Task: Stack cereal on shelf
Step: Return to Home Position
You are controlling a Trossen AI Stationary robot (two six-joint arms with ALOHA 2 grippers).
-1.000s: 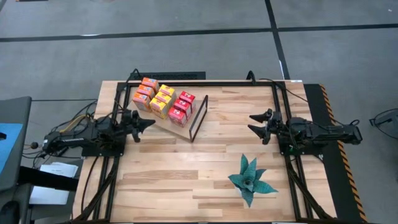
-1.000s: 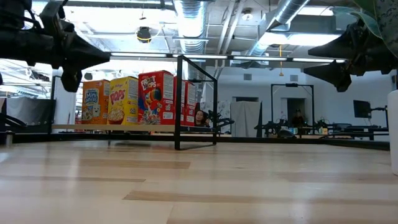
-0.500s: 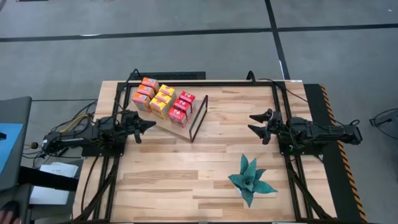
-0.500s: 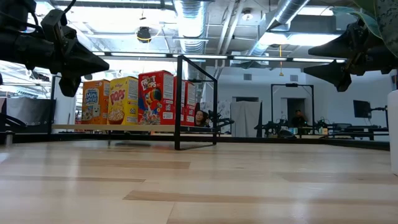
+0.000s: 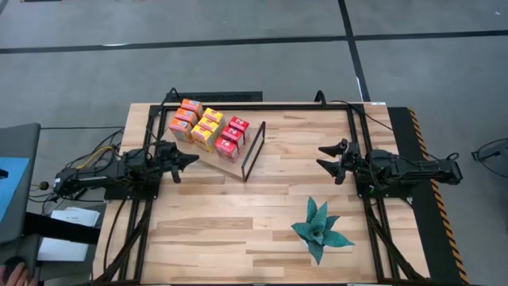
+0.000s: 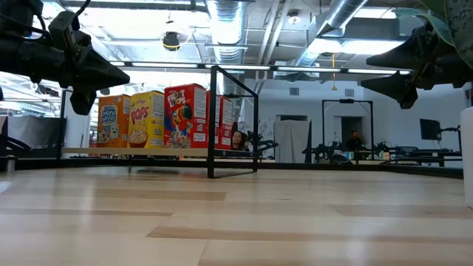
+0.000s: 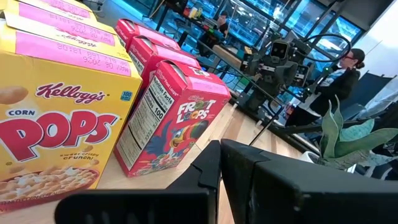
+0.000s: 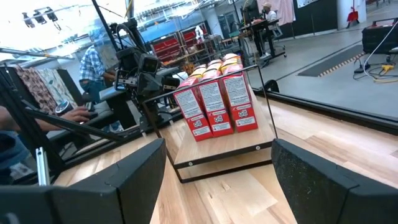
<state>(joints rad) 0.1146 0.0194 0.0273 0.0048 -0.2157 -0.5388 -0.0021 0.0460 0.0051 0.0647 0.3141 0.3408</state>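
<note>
Fingers of the left gripper (image 5: 190,157) lie close together, with only a thin slit between them in the left wrist view. In the high view we see this gripper at left-centre, raised off the table and pointing right. It holds nothing and sits just below the cereal boxes, apart from them. The right gripper (image 5: 320,157) faces it from right-centre, also raised. Its fingers are spread wide and hold nothing.

The cereal boxes (image 5: 208,129) stand upright on the shelf (image 5: 213,160) in the upper left of the high view. They are packed side by side in three rows: orange farthest left, yellow in the middle, red nearest the black metal frame (image 5: 254,149). In the low view we read a red Froot Loops box (image 6: 185,116) beside a yellow Corn Pops box (image 6: 146,118).

The shelf lies at a slant on the slatted wooden table (image 5: 238,226), its frame upright at the lower-right end. A green artificial plant (image 5: 319,229) sits at lower right, well apart from the shelf.
</note>
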